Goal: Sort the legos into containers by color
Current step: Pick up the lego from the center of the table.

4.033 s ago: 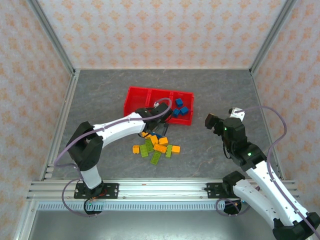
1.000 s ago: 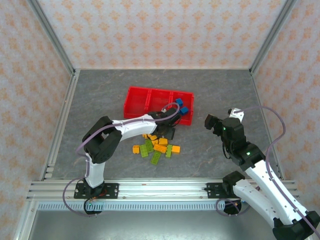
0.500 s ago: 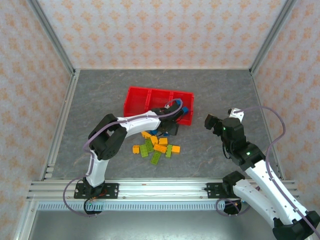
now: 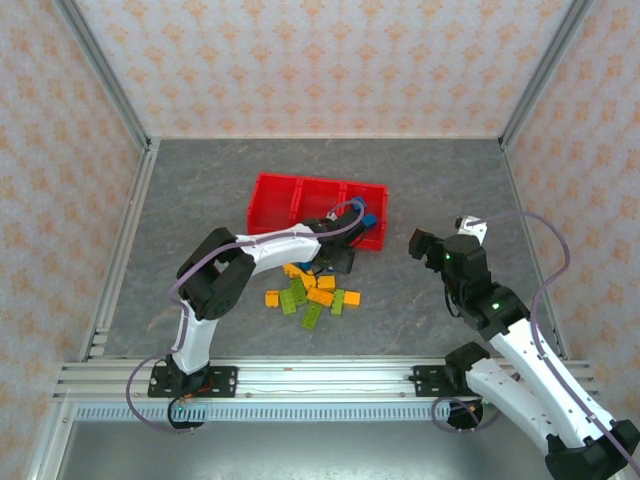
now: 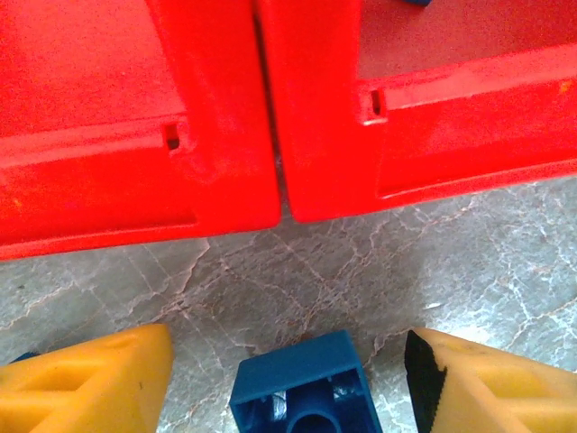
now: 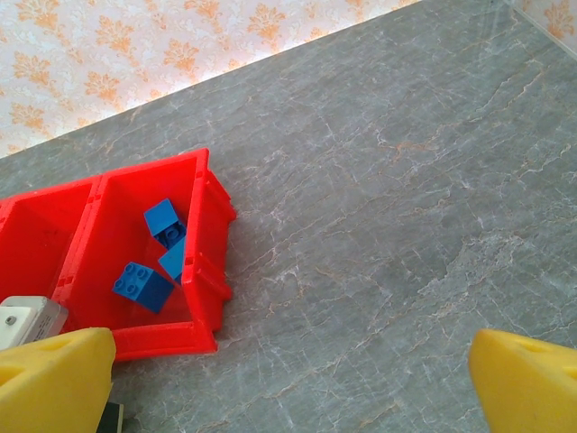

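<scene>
Bare worktop (image 4: 190,200) stretches wide from the left wall rail to the red tray (image 4: 270,195). At the tray's near wall, by the seam between its middle and right compartments, the left gripper (image 5: 288,336) is spread. A blue brick (image 5: 302,390) lies loose between its fingers, touching neither. The mixed brick pile (image 4: 312,293) sits just nearer the arm bases. Three blue bricks (image 6: 142,284) lie in the right compartment. Farther right, the right gripper (image 6: 290,370) hangs wide open and empty over open worktop.

blue brick (image 5: 300,383) cut by bottom edge
</scene>
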Robot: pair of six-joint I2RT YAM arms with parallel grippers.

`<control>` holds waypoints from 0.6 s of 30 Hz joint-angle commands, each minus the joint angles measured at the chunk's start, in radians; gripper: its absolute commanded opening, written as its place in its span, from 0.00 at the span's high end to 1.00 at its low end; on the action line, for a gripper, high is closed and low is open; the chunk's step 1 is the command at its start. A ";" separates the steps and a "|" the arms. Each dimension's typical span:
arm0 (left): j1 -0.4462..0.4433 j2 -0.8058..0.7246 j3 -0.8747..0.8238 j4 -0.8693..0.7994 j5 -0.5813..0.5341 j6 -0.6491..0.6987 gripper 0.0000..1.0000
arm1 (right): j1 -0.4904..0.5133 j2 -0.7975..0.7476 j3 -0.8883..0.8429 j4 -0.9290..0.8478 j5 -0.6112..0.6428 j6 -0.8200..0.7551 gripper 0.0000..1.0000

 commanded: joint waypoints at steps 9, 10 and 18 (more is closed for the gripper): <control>0.007 0.000 -0.009 -0.010 0.027 -0.011 0.44 | -0.001 -0.002 -0.012 0.011 0.016 0.010 0.00; 0.007 0.003 -0.009 -0.010 0.028 -0.010 0.44 | -0.002 -0.002 -0.012 0.011 0.017 0.009 0.00; 0.008 0.018 -0.006 -0.010 0.030 -0.008 0.47 | -0.001 -0.001 -0.012 0.011 0.016 0.008 0.00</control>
